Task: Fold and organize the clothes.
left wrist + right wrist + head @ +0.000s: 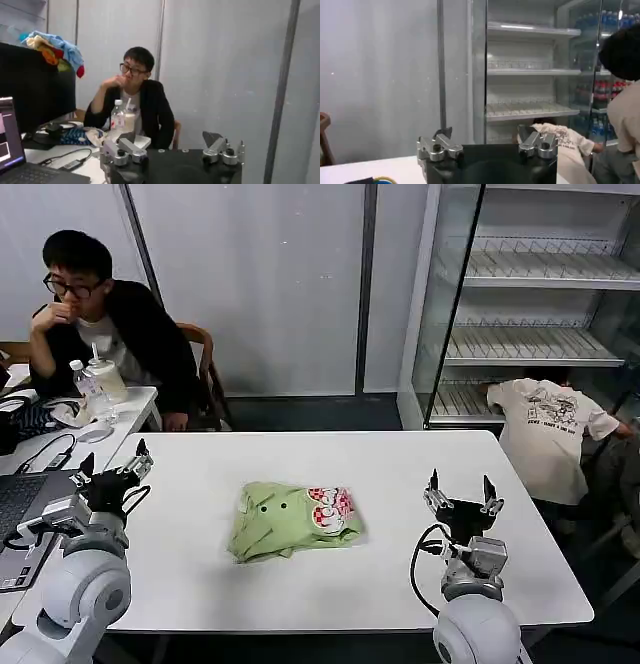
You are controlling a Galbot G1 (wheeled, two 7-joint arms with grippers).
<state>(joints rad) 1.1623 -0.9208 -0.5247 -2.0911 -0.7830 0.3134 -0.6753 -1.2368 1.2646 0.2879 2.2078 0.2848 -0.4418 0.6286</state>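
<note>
T-shirt (293, 520) sits folded into a compact bundle near the middle of the white table (300, 594), pale green, with the red-and-white print facing up at its right end. You've got nothing touching it: both arms are pulled back to the near corners. Your left gripper (113, 466) hovers over the table's left edge, fingers spread, holding nothing; in the left wrist view its two fingers (122, 148) stand wide apart with only the room behind them. Your right gripper (463, 493) is raised above the table's right side, well clear of the shirt, fingers pointing forward and parted, also empty; the right wrist view shows the same gap between its fingers (438, 145), with a glass-door cooler (530, 75) in the background. Left of the table there's a side desk with a laptop (20, 504), cables and a water bottle (86, 381).
</note>
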